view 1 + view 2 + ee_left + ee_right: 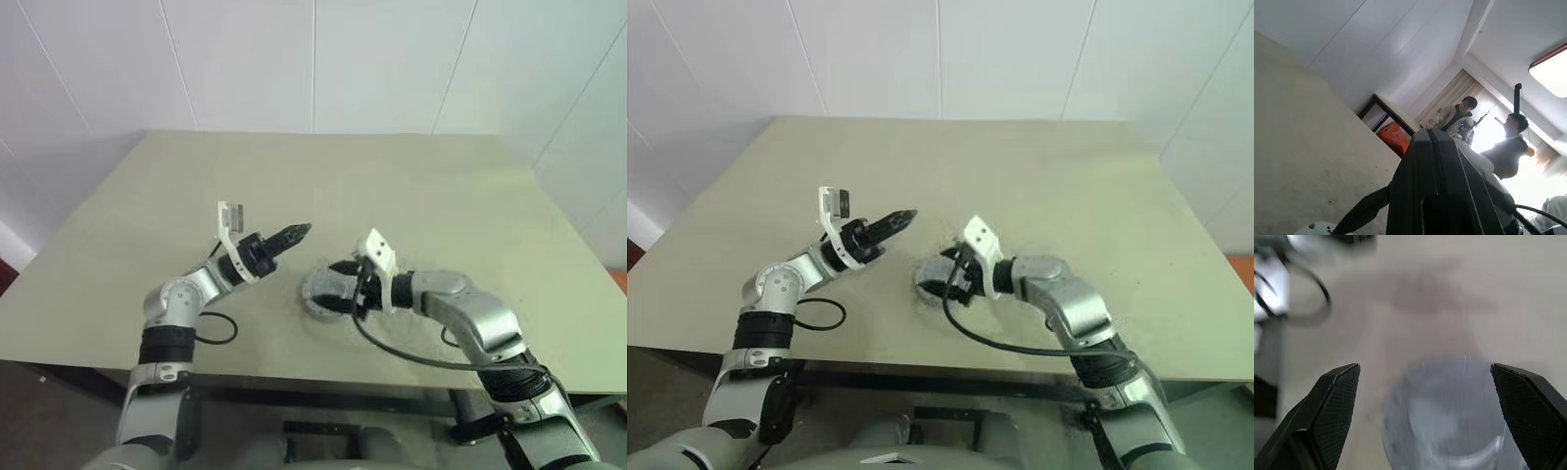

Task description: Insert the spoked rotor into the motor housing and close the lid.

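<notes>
Silvery round part [1449, 416] lies just ahead between our spread right gripper [343, 284] fingers; left gripper [294, 234] clenched, empty, raised farther off.

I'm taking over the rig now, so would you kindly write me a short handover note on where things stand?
Left hand: shut, empty, raised above the table.
Right hand: wide open, angled down at a round silvery part on the table, holding nothing.
Things: that blurred part may be the rotor, housing or an assembly; I cannot tell which. No separate lid seen.
Done: unclear.
Left: identify the part, confirm the rotor is seated, then close the lid.
</notes>
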Motion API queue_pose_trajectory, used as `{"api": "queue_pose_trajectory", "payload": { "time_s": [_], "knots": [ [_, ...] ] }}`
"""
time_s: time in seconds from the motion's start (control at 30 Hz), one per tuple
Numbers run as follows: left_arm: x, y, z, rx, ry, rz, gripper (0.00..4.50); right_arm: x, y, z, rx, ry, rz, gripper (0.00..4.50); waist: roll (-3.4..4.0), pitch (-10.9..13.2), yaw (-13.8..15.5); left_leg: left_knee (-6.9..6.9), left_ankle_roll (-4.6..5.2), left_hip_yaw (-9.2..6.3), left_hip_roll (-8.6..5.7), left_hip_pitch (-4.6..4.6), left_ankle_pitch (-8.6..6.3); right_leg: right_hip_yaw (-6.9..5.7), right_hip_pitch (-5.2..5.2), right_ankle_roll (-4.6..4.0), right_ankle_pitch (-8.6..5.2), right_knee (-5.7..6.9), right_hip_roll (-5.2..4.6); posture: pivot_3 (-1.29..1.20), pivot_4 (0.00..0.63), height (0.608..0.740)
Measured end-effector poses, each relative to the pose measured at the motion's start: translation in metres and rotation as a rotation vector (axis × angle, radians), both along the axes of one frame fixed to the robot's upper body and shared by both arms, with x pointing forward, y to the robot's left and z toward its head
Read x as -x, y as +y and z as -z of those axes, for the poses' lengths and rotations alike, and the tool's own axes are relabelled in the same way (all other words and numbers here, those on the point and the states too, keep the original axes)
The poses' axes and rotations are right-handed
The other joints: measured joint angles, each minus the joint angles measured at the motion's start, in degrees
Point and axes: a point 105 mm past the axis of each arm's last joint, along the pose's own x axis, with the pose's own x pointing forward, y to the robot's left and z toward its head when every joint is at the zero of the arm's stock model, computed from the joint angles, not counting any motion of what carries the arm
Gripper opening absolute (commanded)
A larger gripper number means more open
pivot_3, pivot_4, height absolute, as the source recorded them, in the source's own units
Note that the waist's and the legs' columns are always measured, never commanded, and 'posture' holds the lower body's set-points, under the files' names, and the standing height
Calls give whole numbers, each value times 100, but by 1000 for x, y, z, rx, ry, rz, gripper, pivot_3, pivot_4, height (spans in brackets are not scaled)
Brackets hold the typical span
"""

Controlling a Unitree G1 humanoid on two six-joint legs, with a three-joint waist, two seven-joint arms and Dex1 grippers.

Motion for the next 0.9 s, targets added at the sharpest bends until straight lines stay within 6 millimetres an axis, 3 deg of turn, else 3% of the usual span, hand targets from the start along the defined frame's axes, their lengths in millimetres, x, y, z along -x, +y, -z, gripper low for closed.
{"api": "queue_pose_trajectory", "payload": {
  "time_s": [0.63,0.73,0.8,0.9],
  "knots": [
    [-6,4,9,-18,3,-47,0,-4,4,15,57,-25,82,4482,-3,-1,-2,0,11,0,-1,2,7,0,2,0,1,1,2,0,0,740],
    [-6,4,9,-18,5,-50,0,-6,3,16,67,-35,90,3885,-4,-1,-2,2,10,0,-1,4,7,0,3,0,1,2,2,0,0,740],
    [-7,5,10,-17,8,-52,0,-6,2,16,68,-36,93,3261,-4,-1,-2,2,11,0,-1,4,7,0,4,0,1,2,3,0,0,740],
    [-7,5,11,-16,11,-55,0,-6,2,16,67,-37,91,3214,-4,-1,-2,2,12,0,-1,4,8,0,4,0,1,3,3,0,0,740]
  ]
}}
